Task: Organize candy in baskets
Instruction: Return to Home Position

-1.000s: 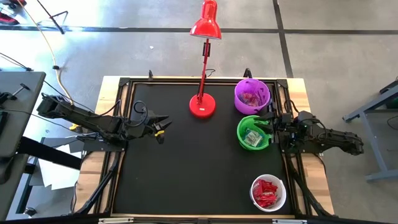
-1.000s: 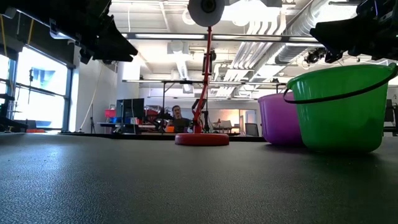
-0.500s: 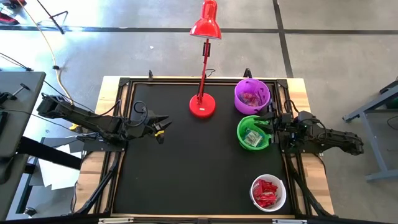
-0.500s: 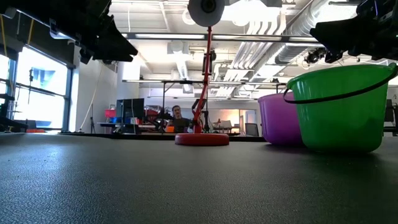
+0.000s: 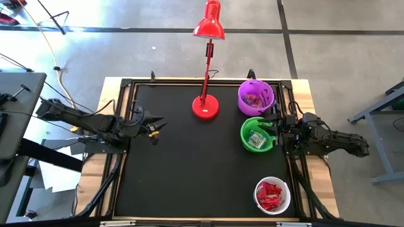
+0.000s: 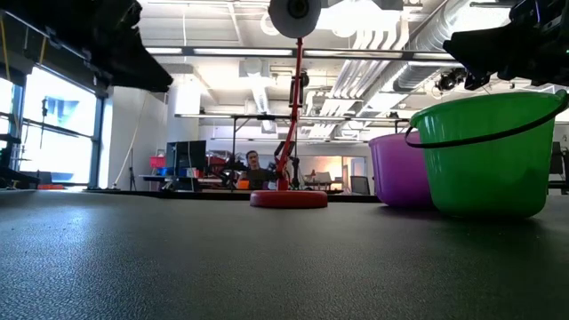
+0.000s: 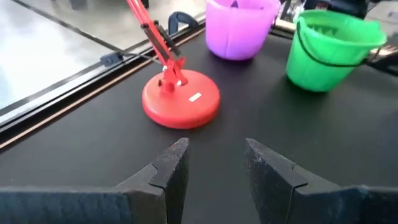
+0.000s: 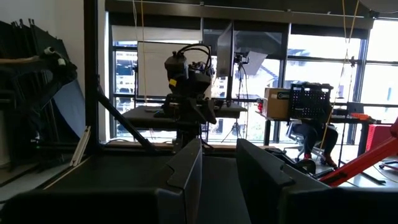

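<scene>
Three baskets stand along the table's right side: purple (image 5: 255, 96) at the far right, green (image 5: 257, 133) just nearer, white (image 5: 273, 195) near the front edge. Each holds candy: pink and dark wrappers in the purple one, pale ones (image 5: 256, 140) in the green, red ones (image 5: 271, 194) in the white. My left gripper (image 5: 158, 123) is open and empty above the table's left part, pointing toward the lamp base and the baskets (image 7: 333, 46). My right gripper (image 5: 278, 128) is open and empty, level, just right of the green basket's rim.
A red desk lamp stands with its round base (image 5: 206, 107) at the far middle of the table, left of the purple basket; its stem (image 5: 207, 63) leans back over the far edge. The black mat (image 5: 189, 176) lies bare in the middle and front left.
My left gripper has drawn back a little toward the table's left edge, still open and empty. The right arm and the baskets have kept still.
</scene>
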